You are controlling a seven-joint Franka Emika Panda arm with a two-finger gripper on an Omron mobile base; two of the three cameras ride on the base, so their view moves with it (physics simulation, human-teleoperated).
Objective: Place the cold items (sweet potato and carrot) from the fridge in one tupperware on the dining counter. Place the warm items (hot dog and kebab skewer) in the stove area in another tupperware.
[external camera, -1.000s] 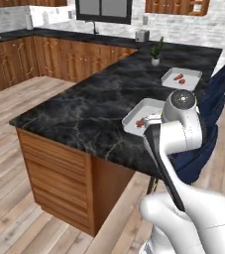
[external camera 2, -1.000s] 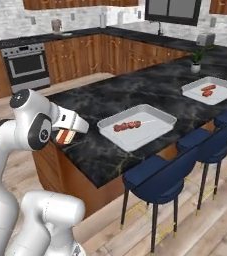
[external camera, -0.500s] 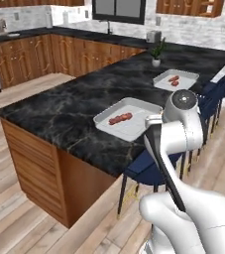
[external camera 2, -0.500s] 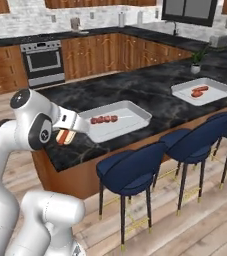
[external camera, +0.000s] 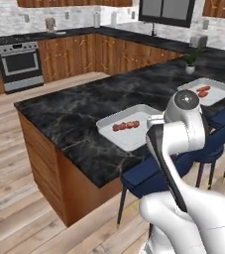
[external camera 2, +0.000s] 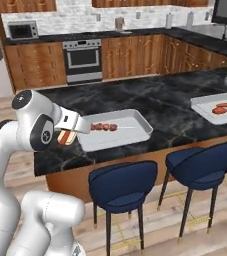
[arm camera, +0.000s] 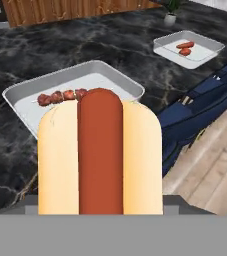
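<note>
While my hand (external camera 2: 66, 136) grips the hot dog (arm camera: 99, 155) short of the table (external camera: 74, 114), I judge it goes next into the near tupperware (external camera 2: 135, 131) beside the kebab skewer (external camera 2: 104, 127).

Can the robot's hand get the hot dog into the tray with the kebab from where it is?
Probably yes. The gripper holds the hot dog just off the counter edge, the tray with the kebab lies close ahead, and nothing stands between them.
</note>
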